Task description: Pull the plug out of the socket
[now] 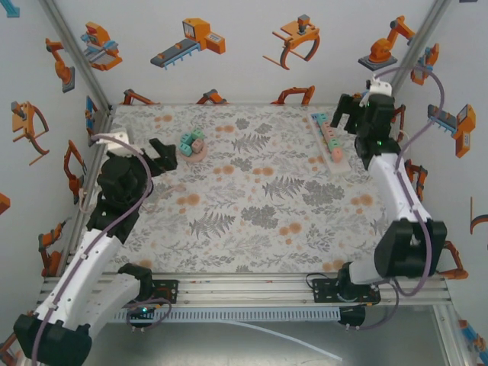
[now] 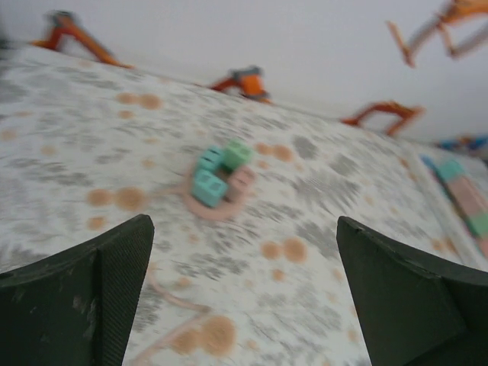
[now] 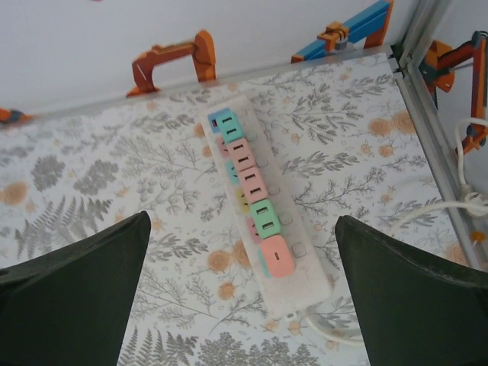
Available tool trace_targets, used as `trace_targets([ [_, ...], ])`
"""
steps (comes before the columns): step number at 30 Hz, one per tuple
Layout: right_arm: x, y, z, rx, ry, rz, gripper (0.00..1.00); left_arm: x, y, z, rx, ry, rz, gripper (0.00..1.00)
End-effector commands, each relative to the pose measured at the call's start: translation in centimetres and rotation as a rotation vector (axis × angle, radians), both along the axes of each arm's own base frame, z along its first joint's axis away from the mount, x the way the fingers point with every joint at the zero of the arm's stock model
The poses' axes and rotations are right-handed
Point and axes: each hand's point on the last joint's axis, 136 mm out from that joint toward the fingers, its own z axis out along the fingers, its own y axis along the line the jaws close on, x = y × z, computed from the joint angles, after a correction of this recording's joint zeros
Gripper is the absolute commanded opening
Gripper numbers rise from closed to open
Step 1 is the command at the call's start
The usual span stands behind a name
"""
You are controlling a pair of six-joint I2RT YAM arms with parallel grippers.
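Top camera looks down; right wrist camera shares the socket (image 1: pixel 329 137) (image 3: pixel 259 213), nearer

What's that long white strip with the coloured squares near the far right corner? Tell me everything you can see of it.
The socket is a long, flat, whitish plastic strip lying flat on the floral table. A row of pastel cubes, blue, green and pink, with small slots, runs along it, with round buttons beside them. A white cable leaves its near end. The right end effector hovers open above, not touching.

Our left tool (image 2: pixel 244 229) gapes wide over the counter (image 2: pixel 76 152); we see blurred pastel cubes (image 2: pixel 221 171) ahead; socket (image 2: pixel 465 202) far right.
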Motion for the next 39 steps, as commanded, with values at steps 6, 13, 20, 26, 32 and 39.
trace_targets([
  [6,6.3,-1.0,-13.2,-0.228,0.514,0.098,0.99,-10.1,-17.5,-1.7,0.233,0.113,-0.872,0.97],
  [13,9.2,0.3,-19.9,-0.237,0.621,0.215,0.99,-18.0,-21.1,-3.5,0.413,-0.014,-1.248,0.97],
  [20,8.6,1.2,-23.8,-0.210,0.694,0.273,0.99,-19.1,-19.1,-5.7,0.584,-0.067,-1.276,0.97],
  [26,7.5,2.1,-26.5,-0.219,0.761,0.330,0.95,-18.1,-18.3,-6.2,0.672,-0.145,-1.206,0.97],
  [32,6.6,3.6,-25.8,-0.269,0.754,0.390,0.66,-15.5,-17.8,-6.5,0.605,-0.090,-1.082,0.97],
  [39,2.4,8.6,-22.1,-0.427,0.601,0.611,0.52,-11.5,-16.0,-5.0,0.480,-0.015,-0.876,0.97],
])
